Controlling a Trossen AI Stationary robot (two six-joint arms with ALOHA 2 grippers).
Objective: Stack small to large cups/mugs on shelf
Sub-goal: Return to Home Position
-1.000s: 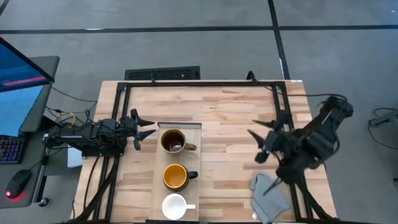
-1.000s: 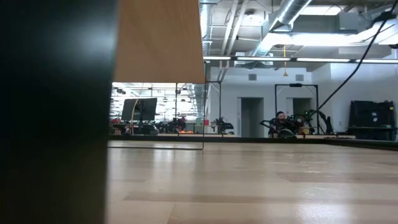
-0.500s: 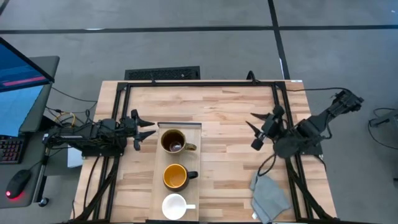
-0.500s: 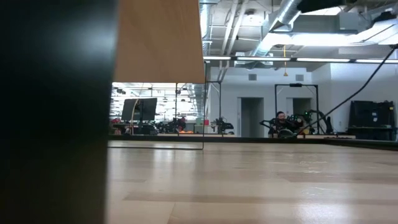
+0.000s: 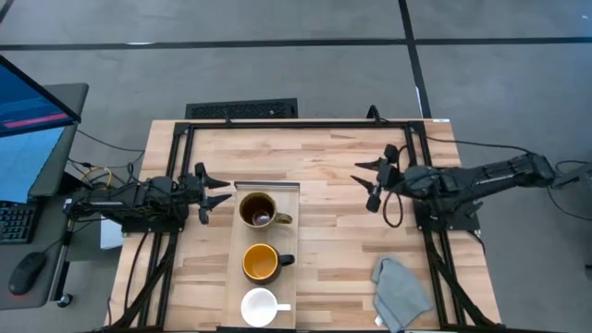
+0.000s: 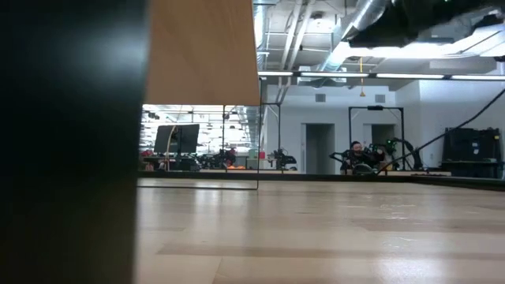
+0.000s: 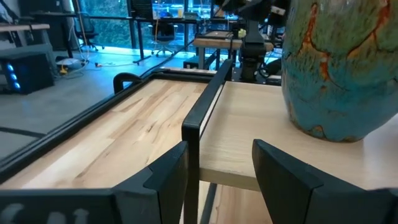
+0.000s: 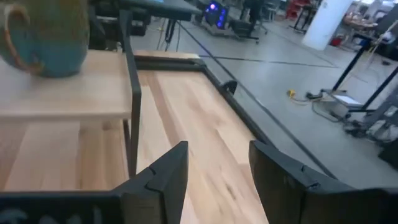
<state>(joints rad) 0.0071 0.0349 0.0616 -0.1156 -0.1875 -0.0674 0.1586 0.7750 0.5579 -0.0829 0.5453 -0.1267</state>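
The left gripper (image 5: pixel 211 192) is held just beside the shelf (image 5: pixel 282 191), fingers parted and empty. On the shelf three mugs are set in a row: the brown mug (image 5: pixel 258 211) nearest that gripper, the dark mug (image 5: pixel 262 263) next, the white mug (image 5: pixel 259 306) last. The right gripper (image 5: pixel 373 180) is held over bare tabletop (image 5: pixel 333 250), fingers spread, seemingly around nothing.

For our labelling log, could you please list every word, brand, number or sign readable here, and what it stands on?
No text can be read.
The brown mug, dark mug, white mug and shelf show no lettering.
The monitor screen is lit, but anything on it is too small to read.
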